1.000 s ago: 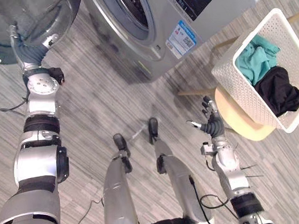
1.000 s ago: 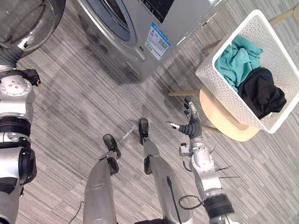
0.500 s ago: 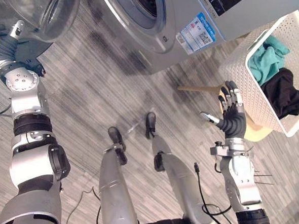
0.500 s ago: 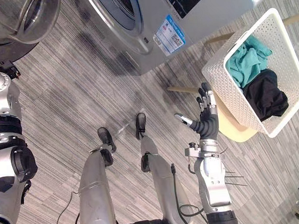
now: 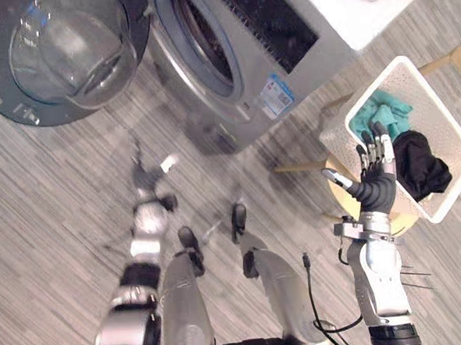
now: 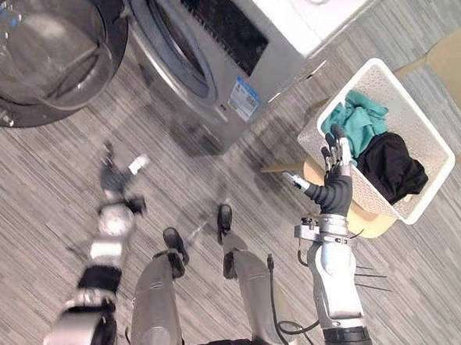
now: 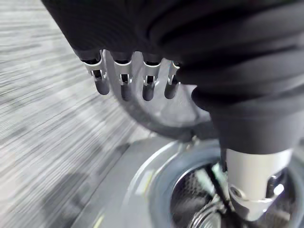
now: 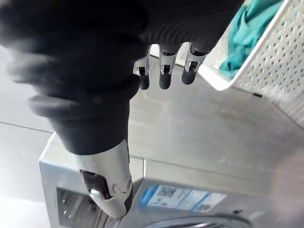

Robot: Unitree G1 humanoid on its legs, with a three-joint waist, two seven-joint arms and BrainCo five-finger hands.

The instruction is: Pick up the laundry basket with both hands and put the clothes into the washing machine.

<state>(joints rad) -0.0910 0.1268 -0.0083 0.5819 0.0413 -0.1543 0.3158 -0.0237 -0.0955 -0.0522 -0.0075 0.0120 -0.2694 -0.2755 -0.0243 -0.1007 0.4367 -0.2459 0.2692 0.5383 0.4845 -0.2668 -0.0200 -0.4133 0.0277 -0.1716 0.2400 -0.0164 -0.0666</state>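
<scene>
Grey plank flooring (image 5: pixel 54 230) surrounds the work. Right hand (image 5: pixel 370 186), fingers straight and spread, stands just beside the white laundry basket (image 5: pixel 444 124), placed to take its near wall. Left hand (image 7: pixel 148 88), likewise spread, hangs well apart. Clothes (image 5: pixel 372 117) lie inside the basket. Beyond, the washing machine (image 5: pixel 286 52) door (image 5: pixel 59 58) stands wide for loading.

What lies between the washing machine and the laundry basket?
Bare floor and a wooden stool leg under the basket, in the left eye view.
</scene>
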